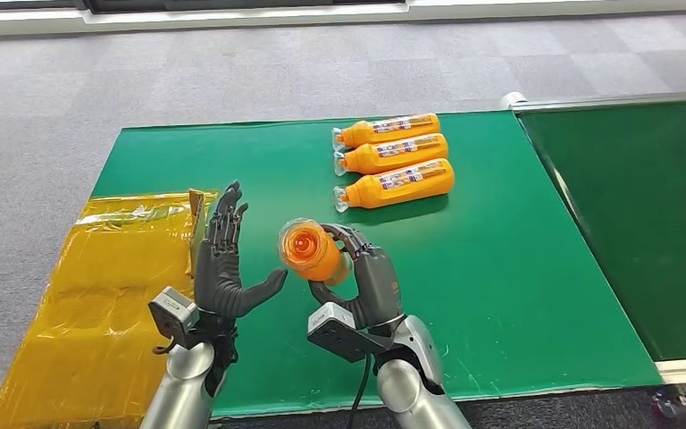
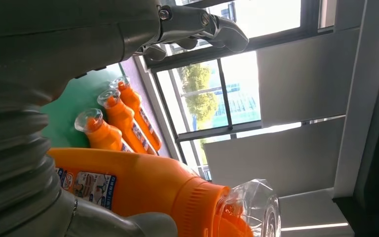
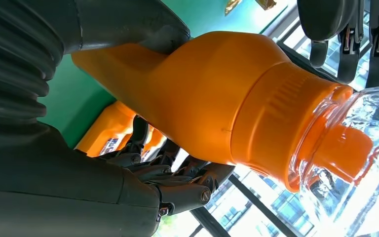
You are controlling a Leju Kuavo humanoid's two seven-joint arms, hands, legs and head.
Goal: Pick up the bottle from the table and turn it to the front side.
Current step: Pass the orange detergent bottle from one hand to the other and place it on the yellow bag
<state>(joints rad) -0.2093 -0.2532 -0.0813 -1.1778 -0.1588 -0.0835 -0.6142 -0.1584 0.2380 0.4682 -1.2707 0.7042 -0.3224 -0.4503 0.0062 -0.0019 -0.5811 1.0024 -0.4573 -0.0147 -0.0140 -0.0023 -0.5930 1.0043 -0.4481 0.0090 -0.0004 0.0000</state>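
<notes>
Orange bottle (image 1: 310, 252) grasped in the right hand (image 1: 364, 279) above the green table (image 1: 500, 268), cap end raised, left hand (image 1: 225, 259) at its 9 o'clock, fingers released and spread, three bottles (image 1: 393, 159) laid at 1 o'clock.

Between the fingers (image 1: 347, 239), the bottle (image 1: 313, 255) is glossy orange plastic with a clear cap; the worktop (image 1: 500, 268) is matt green.
</notes>
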